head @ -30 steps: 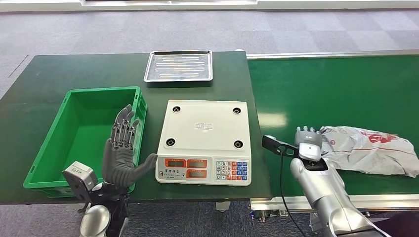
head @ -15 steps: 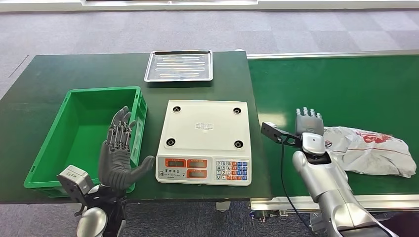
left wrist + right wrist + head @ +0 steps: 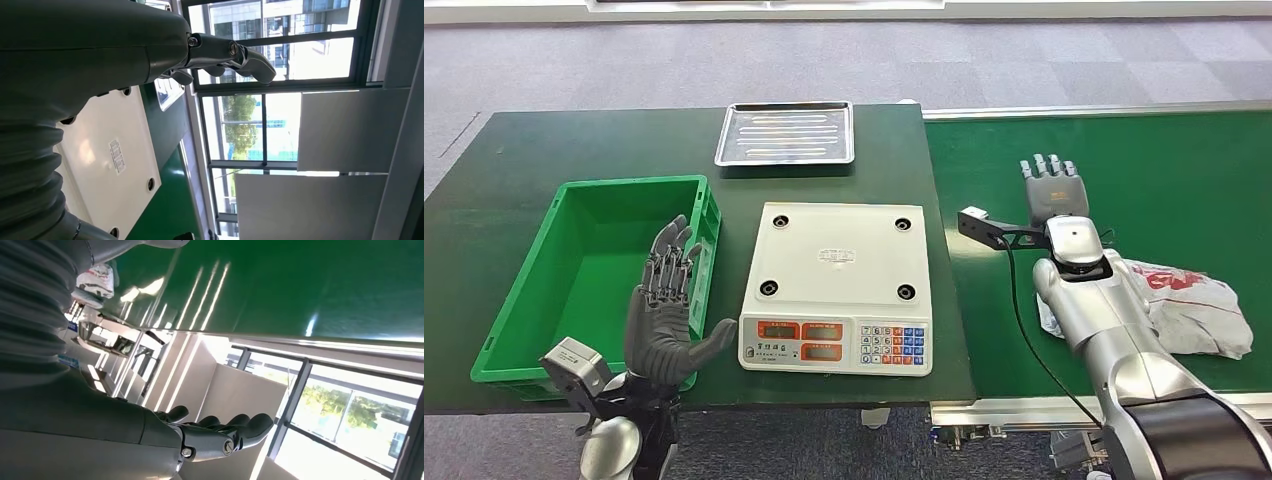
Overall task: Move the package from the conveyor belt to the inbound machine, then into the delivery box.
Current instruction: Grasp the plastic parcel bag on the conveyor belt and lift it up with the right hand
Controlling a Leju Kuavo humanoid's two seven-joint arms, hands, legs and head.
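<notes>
— Zero steps done, far as I can see. Going L to R: green delivery box [image 3: 534, 300] has nothing in it, and the left hand [image 3: 664, 310] hangs at its near right corner, fingers apart, holding nothing.

— And the inbound machine?

— White scale [image 3: 839, 285] in the middle, platform bare. Steel tray [image 3: 786, 133] behind it, not part of the job I'd say.

— Pkg?

— Package [image 3: 1194, 305], a crumpled white bag w/ red print, lies on the conveyor belt [image 3: 1124, 170] at the far right, near the belt's front edge. Right forearm crosses its left end, so that bit is hidden.

— Right hand got it?

— No. Right hand [image 3: 1051, 185] is out over bare belt, beyond the pkg, fingers extended and slightly apart, nothing in them. Probably not touching the bag, though the arm blocks the view there.

— So what's left?

— Everything: grasp, set on scale, then into box.
</notes>
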